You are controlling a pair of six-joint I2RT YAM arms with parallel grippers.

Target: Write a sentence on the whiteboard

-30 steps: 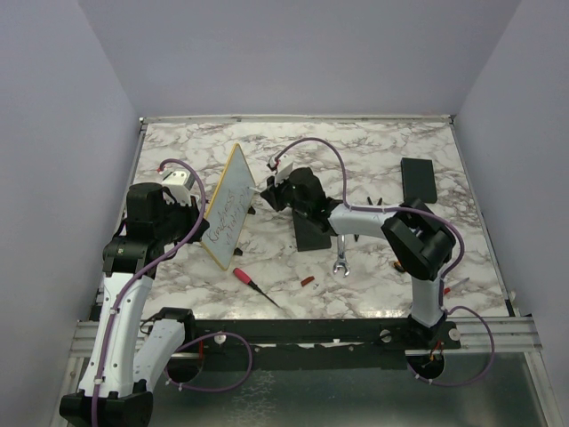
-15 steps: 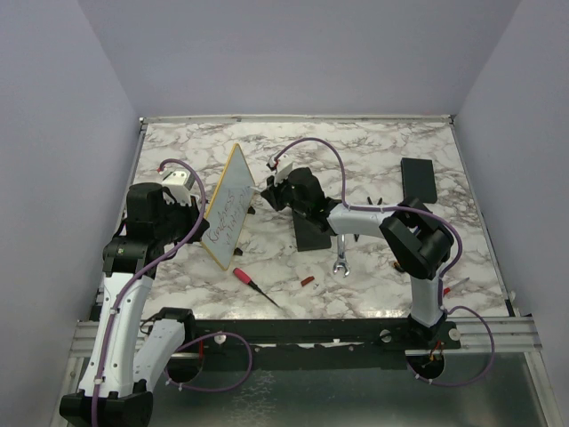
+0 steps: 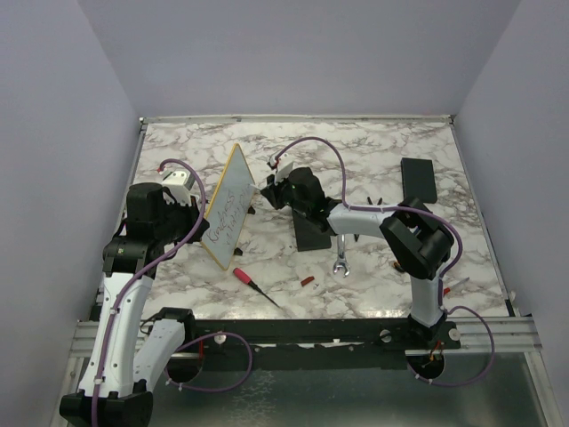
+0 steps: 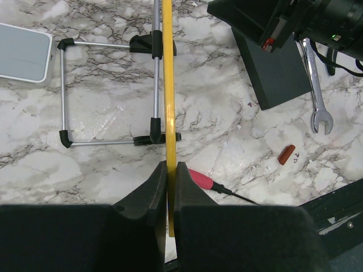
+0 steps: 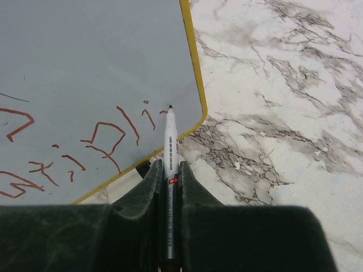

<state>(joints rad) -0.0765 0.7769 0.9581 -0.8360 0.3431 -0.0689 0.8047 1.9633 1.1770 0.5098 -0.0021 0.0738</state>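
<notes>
The left jaws clamp the whiteboard [image 3: 227, 206] by its edge, seemingly steadying it tilted up so the marker [image 5: 169, 148], pinched tight in the right jaws, reaches the sentence [image 5: 105, 139] just ahead.

White arms [image 3: 122, 325], black joints [image 3: 149, 213], purple cables [image 3: 311, 140]

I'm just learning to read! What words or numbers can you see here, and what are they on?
The sentence on the whiteboard: two handwritten cursive lines, small from above; the right wrist view shows only partial strokes. The first line looks like "Kindness"; the second is not readable.
Tiny print on the marker in the right gripper: too small to read.
Nothing else legible.
</notes>
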